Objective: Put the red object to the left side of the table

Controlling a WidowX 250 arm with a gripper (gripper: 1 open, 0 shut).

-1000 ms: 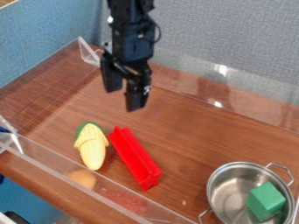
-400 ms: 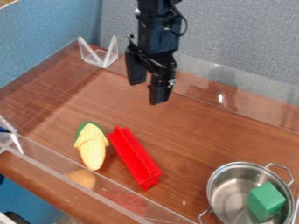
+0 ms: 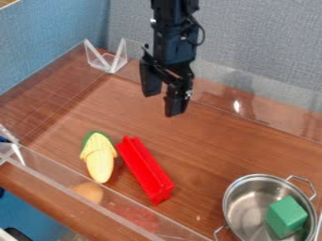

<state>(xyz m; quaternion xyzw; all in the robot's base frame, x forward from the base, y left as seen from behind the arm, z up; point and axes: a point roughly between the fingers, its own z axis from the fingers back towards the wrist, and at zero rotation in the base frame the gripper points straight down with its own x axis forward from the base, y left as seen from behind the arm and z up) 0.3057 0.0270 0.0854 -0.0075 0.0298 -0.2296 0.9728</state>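
The red object (image 3: 147, 168), a long bright red bar, lies flat on the wood-grain table (image 3: 227, 141) near the front wall, angled from upper left to lower right. My gripper (image 3: 165, 96) hangs above the table's middle, pointing down, well behind and above the red object. Its two black fingers stand apart, open, with nothing between them.
A yellow-and-green toy corn (image 3: 97, 155) lies just left of the red bar, touching or nearly touching it. A metal pot (image 3: 258, 202) at the front right holds a small green cube (image 3: 287, 218). Low clear acrylic walls (image 3: 75, 193) edge the table.
The gripper has moved to the right and slightly down across the back of the table, staying open. The red bar, corn and pot have not moved.
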